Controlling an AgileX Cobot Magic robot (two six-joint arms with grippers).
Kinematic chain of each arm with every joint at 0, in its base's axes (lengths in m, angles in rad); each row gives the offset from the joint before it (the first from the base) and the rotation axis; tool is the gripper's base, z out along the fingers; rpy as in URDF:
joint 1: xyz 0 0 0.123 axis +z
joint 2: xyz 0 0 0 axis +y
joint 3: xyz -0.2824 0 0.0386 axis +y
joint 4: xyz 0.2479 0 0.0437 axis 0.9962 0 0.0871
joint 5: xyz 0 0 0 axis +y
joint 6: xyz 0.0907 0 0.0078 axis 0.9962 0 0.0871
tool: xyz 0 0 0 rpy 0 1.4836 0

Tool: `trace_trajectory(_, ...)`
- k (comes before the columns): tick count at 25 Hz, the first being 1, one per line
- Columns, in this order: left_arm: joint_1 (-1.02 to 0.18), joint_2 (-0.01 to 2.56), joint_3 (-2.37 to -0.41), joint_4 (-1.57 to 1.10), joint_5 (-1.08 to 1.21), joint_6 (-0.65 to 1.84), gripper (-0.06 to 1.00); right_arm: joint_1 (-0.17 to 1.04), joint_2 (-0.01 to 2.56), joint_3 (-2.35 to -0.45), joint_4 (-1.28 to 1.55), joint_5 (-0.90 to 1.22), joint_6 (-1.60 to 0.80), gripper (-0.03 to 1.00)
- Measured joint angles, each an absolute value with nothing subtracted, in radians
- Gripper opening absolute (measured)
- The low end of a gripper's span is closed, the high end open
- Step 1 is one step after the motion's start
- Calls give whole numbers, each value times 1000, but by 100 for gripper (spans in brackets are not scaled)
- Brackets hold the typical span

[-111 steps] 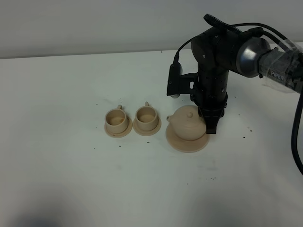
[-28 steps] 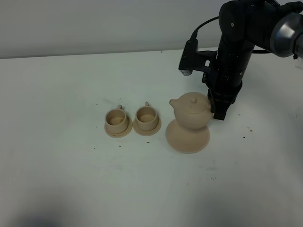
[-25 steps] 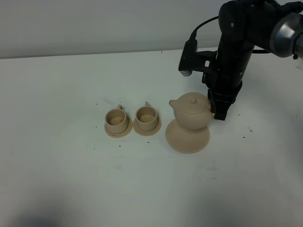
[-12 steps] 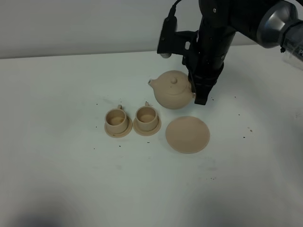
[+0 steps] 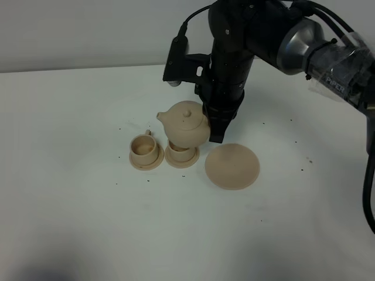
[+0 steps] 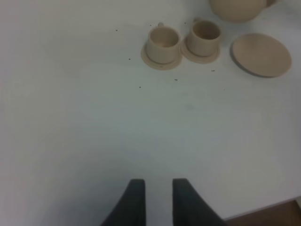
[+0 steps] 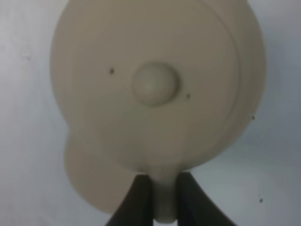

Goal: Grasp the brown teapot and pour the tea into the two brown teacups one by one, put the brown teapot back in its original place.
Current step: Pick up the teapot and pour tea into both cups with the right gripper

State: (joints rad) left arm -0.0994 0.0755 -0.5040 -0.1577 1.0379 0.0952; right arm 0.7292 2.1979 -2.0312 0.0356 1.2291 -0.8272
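L gripper (image 6: 157, 184) hangs over the near side of the white table (image 5: 88, 234), jaws apart, nothing btwn them. Further out, the wide saucer plate (image 5: 232, 166) lies uncovered, at abt 4 o'clock from the R teacup (image 5: 183, 154). L teacup (image 5: 145, 148) stands just beside that cup at its 9 o'clock, each on a small saucer (image 5: 138, 164), saucer rims close together. Over the R teacup: brown teapot (image 5: 186, 124), up off its plate, lid on, roughly upright, spout twd 10 o'clock. It hides the R teacup's top in the high view; whether pot and cup touch, can't tell. R gripper (image 7: 164, 181) sits at the pot's 3 o'clock, jaws pinching the loop handle (image 7: 164, 209); wrist cam shows a finger (image 7: 140, 200) on either side of it. Behind, the black R arm (image 5: 234, 52) stands over the pot and runs off twd 2 o'clock.
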Motion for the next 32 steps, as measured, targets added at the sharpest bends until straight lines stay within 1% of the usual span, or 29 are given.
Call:
trace_trajectory(11,-99,76,-504,-158,1038,95,18,789,2258,-2086,64,1229,-812,11)
trace_trajectory(23,-99,76,-504,-159,1038,95,19,790,2263,-2086,56,1229,-788,11)
trace_trajectory(32,-99,76,-504,-159,1038,95,20,790,2263,-2086,-79,1229,-753,11)
